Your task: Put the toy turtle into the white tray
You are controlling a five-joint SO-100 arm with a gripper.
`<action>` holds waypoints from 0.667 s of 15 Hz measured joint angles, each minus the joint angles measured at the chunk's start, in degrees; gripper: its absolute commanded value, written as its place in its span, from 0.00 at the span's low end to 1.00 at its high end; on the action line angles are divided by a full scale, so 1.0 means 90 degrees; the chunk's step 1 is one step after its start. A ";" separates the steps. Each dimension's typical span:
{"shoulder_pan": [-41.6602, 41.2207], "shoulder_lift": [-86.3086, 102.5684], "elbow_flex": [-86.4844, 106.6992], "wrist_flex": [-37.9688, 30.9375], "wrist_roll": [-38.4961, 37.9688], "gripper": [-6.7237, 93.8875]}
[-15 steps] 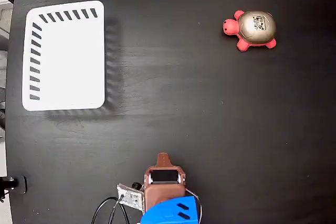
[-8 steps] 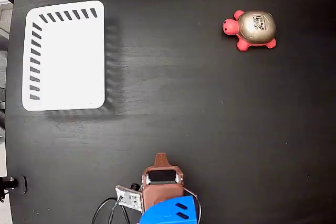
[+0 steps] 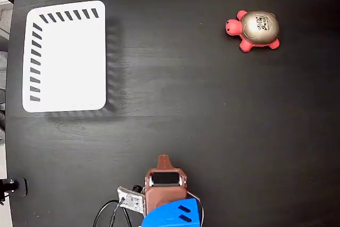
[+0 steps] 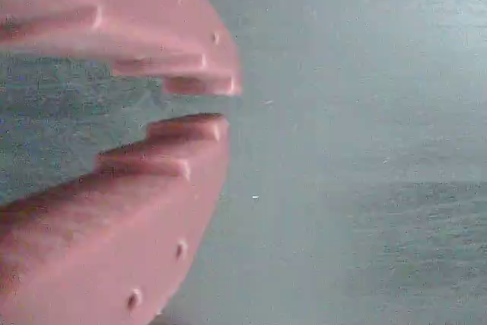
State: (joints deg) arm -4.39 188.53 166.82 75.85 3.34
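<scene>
The toy turtle (image 3: 256, 29), with a red-pink head and legs and a glossy beige-gold shell bearing a dark mark, sits at the upper right of the black table in the fixed view, head pointing left. The white tray (image 3: 65, 57) lies at the upper left, with dark slanted slots along its top and left edges and nothing inside it. My gripper (image 3: 163, 159) is at the bottom centre, far from both. In the wrist view its pink fingertips (image 4: 199, 128) stand almost together over bare table, holding nothing. Neither turtle nor tray appears in the wrist view.
The arm's brown wrist and blue base (image 3: 172, 213) sit at the bottom edge, with a small board and cables (image 3: 127, 201) to their left. The table's left edge (image 3: 11, 131) runs close beside the tray.
The gripper has shifted a few pixels to the left. The turtle and the tray have not moved.
</scene>
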 measured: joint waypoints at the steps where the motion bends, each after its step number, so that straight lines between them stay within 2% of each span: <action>1: 0.0000 0.0000 0.0029 -0.0215 -0.0146 0.06; 4: -0.0020 -0.0137 0.0068 -0.1025 -0.0352 0.06; 6: 0.0293 -0.1416 -0.0508 -0.1563 -0.0449 0.06; 10: 0.1006 -0.4766 -0.3066 -0.1758 -0.0557 0.06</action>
State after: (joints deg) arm 4.66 145.63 139.22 60.03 -1.67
